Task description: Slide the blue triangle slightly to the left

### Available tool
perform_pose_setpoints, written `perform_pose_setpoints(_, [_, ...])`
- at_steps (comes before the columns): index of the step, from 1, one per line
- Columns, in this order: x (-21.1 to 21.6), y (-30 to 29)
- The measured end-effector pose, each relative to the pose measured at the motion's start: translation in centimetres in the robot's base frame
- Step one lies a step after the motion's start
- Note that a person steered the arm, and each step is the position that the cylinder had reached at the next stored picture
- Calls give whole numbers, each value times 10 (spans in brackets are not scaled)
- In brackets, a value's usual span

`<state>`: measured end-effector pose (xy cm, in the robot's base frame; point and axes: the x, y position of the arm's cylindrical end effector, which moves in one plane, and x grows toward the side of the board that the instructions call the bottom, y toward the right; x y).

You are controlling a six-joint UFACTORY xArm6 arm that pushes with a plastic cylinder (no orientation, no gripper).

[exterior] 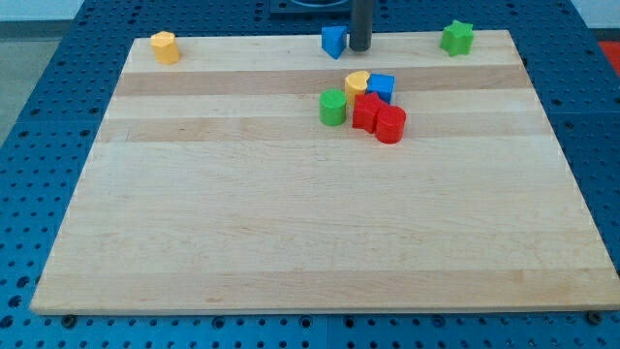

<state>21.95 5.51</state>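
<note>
Wooden board [291, 223], my tip [360, 47] beside blue triangle [334, 41]

blue triangle [334, 41], green star [457, 38], pale striped wooden board [291, 213], dark rod [361, 24]

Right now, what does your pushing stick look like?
My tip is the end of a straight, round rod, dark grey all over and a little shiny. I can't see any cables or markings on it. The rest of my arm is cut off at the view's top.
</note>
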Motion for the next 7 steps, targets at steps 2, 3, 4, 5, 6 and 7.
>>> perform_pose_setpoints(2, [3,-23])
perform_pose_setpoints(3, [3,-42])
perform_pose_setpoints(4, [3,-43])
perform_pose_setpoints(5, [3,-15])
perform_pose_setpoints(6, [2,36])
perform_pose_setpoints(7, [2,84])
